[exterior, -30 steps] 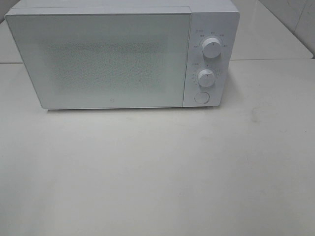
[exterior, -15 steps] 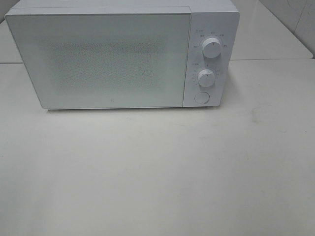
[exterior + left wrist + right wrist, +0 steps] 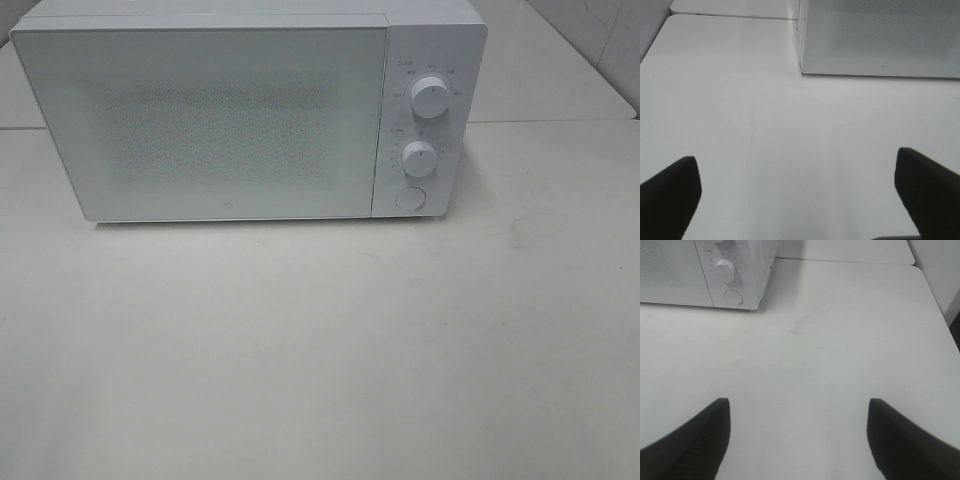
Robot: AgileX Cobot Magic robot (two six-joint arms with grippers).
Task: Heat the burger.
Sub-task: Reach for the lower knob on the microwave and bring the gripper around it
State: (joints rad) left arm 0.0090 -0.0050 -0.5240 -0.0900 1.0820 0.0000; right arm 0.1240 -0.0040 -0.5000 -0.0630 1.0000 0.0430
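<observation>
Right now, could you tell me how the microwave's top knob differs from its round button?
The top knob stands proud of the panel; the round button sits nearly flush. The top knob has printed marks around it; the round button has none. Both are white and round.

A white microwave (image 3: pixel 250 110) is sitting on the pale table (image 3: pixel 320 350), door (image 3: pixel 200 125) closed; an upper knob (image 3: pixel 430 97), a lower knob (image 3: pixel 419 158) and a round button (image 3: pixel 410 198) are lining its control panel (image 3: pixel 432 127)

The burger cannot be seen in any view. The big white microwave (image 3: pixel 230 120) stands flat on the surface with its door shut, well ahead of both jaws.
</observation>
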